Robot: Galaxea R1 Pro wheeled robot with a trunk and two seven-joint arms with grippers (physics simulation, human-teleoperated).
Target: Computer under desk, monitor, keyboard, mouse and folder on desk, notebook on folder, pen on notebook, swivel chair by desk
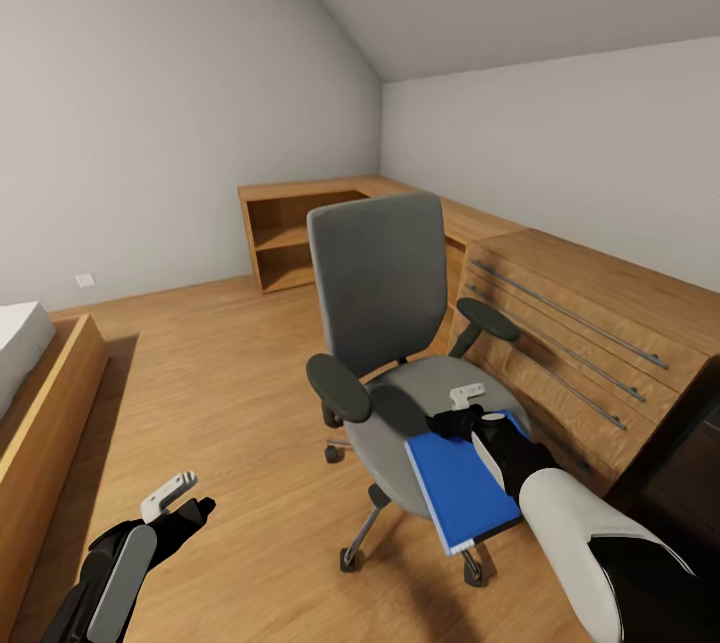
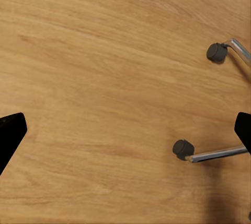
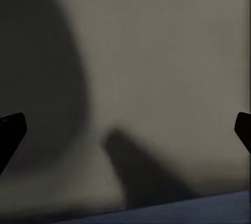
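Hovering open-fingered over the grey swivel chair (image 1: 385,343), the right gripper (image 1: 468,411) has yet to lift the flat blue folder (image 1: 462,491) from its seat.

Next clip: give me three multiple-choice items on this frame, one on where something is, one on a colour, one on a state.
1. Where does the folder lie?
A. on the floor
B. on the swivel chair's seat
C. on the bed

2. What colour is the folder?
A. red
B. green
C. blue

3. How is the left hand?
A. open over bare floor
B. shut on a pen
C. gripping the armrest

Answers:
1 B, the folder rests on the front of the swivel chair seat, under the right hand.
2 C, its cover is blue.
3 A, the left hand has its fingers spread with only wood floor between them.
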